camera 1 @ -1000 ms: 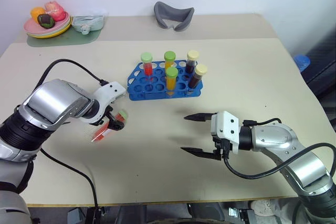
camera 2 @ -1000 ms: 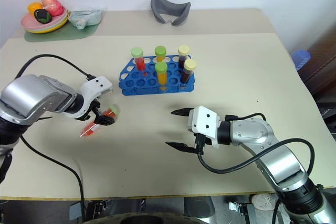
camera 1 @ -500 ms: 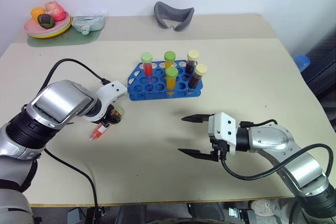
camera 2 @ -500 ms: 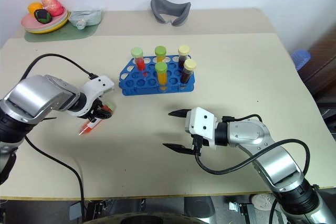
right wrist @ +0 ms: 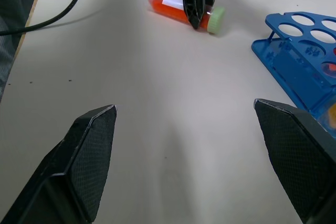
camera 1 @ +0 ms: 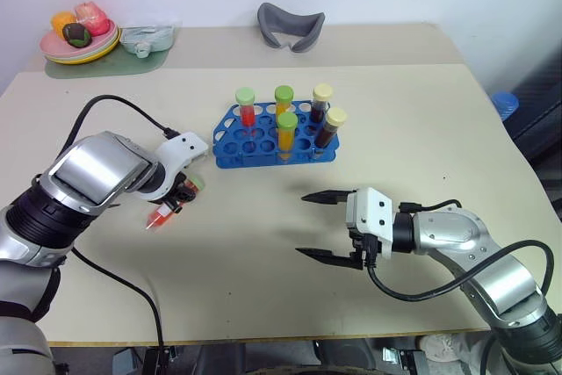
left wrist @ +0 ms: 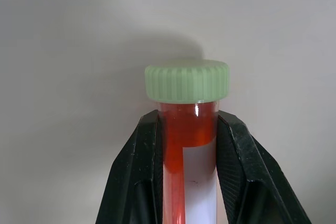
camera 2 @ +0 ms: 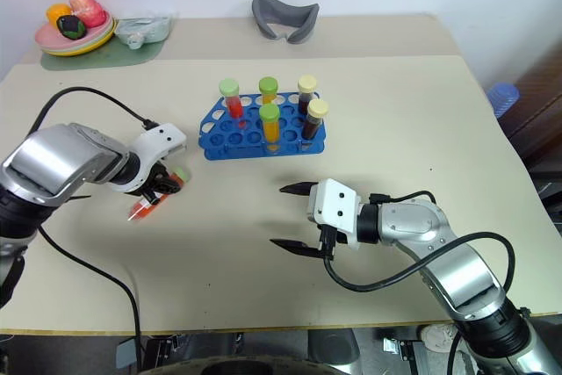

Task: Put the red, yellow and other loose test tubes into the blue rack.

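- The left hand (camera 1: 178, 197) is clamped shut on a loose red tube (camera 1: 164, 212) just below its pale green cap; in the left wrist view both black fingers (left wrist: 143, 177) press against the glass on either side, with a white label between them.
- That red tube lies low over the tabletop (camera 1: 413, 111), well to the left of the blue rack (camera 1: 274, 136). Its long axis runs slantwise — green cap toward the rack, red tip toward the robot's left and the near edge. Whether it touches the tabletop I cannot tell.
- The right wrist view shows the same tube lying nearly flat, the left hand's fingers coming down on it beside the cap.
- The blue rack holds five upright tubes: red and yellow ones with green caps, two dark ones with yellowish caps.
- The right hand (camera 1: 317, 226) hangs over bare tabletop nearer the robot than the rack — fingers spread wide, holding nothing, pointing toward the left hand.
- At the far edge sit a plate of toy food (camera 1: 79, 39) and a grey curved object (camera 1: 290, 26).
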`<state>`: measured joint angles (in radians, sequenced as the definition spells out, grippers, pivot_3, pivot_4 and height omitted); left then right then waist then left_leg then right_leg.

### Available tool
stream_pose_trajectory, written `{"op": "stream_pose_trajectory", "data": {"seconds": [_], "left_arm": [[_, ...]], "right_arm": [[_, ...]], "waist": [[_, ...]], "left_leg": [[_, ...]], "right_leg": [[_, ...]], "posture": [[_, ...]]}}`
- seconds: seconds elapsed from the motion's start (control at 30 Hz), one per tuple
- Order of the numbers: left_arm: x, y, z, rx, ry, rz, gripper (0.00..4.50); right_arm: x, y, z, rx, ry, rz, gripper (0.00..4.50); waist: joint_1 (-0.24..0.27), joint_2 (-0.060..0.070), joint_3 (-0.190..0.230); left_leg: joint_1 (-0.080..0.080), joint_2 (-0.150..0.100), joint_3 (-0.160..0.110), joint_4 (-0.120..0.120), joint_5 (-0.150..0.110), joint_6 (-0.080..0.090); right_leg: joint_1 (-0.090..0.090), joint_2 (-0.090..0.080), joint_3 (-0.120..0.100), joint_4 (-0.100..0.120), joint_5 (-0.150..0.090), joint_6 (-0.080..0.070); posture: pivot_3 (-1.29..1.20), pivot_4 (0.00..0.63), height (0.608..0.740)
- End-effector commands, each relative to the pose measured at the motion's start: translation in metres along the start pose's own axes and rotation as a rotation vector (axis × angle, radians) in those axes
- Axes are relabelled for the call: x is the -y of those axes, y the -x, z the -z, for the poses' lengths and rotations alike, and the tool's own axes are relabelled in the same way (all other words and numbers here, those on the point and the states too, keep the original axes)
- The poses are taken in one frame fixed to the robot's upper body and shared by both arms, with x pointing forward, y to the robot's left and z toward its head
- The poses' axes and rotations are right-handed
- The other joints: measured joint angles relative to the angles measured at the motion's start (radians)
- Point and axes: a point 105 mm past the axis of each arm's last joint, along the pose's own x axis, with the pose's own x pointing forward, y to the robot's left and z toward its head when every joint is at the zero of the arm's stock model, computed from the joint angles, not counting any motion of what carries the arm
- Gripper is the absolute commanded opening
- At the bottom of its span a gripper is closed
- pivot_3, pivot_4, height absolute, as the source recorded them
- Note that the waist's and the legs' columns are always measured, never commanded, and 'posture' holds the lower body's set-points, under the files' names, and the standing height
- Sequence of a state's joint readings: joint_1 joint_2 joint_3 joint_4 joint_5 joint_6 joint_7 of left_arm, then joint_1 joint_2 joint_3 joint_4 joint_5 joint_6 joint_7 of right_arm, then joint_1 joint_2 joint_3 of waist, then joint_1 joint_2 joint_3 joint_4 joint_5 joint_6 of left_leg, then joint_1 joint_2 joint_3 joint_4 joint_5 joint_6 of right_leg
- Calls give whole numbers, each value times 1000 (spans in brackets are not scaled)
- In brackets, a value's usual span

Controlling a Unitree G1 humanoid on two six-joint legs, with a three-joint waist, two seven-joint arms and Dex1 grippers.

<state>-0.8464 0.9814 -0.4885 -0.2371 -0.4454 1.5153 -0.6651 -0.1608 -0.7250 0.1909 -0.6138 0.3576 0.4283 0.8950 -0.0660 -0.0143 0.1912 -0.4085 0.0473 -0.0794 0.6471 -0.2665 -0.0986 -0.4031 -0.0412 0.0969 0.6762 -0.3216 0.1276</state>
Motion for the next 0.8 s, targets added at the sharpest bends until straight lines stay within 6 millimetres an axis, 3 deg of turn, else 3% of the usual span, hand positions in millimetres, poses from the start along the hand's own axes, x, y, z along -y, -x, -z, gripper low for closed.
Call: {"op": "stream_pose_trajectory", "data": {"seconds": [0.03, 0.1, 0.17, 0.23, 0.37, 0.53, 0.8], "left_arm": [[-25, 28, -19, 160, 28, -108, 771], [-32, 48, -41, 358, 38, -131, 771], [-44, 82, -75, 720, 4, -218, 771], [-47, 103, -86, 924, -49, -304, 771], [-9, 99, -103, 1186, -48, -154, 771], [21, 84, -111, 1329, -71, -124, 771], [20, 63, -110, 1414, -44, -206, 771]], "right_arm": [[-1, 0, -11, 34, 42, 2, 4308], [0, 2, -11, 33, 39, 12, 4308], [8, 3, -12, 45, 26, 60, 4308], [17, 4, -13, 63, 2, 110, 4308], [50, 12, -8, 134, -125, 312, 4308], [56, 21, 0, 147, -194, 388, 4308], [52, 31, 11, 113, -229, 432, 4308]], "waist": [[-1, 0, 0], [-1, 0, 0], [6, -1, 0], [6, -1, 0], [15, 0, -2], [24, 0, -2], [18, 0, -2]], "left_leg": [[0, 0, 0, 0, 0, 0], [0, 0, 0, 0, 0, 0], [0, 0, 0, 0, 0, 0], [0, 0, 0, 1, 0, 0], [1, 0, 1, 1, 1, -1], [0, -1, 1, 2, 0, 0], [2, -1, 1, 1, 0, 0]], "right_leg": [[0, 0, 0, 0, 0, 0], [0, 0, 0, 1, 0, 0], [0, -1, 0, 1, 0, 0], [0, -2, -1, 1, 0, 0], [1, -2, 0, 1, 0, 0], [1, -3, -1, 1, 0, 0], [1, -2, 0, 2, 0, 0]], "posture": [[0, 150, 740], [0, 150, 740], [0, 150, 740], [0, 150, 740], [0, 150, 740], [0, 150, 740], [0, 150, 740]]}}
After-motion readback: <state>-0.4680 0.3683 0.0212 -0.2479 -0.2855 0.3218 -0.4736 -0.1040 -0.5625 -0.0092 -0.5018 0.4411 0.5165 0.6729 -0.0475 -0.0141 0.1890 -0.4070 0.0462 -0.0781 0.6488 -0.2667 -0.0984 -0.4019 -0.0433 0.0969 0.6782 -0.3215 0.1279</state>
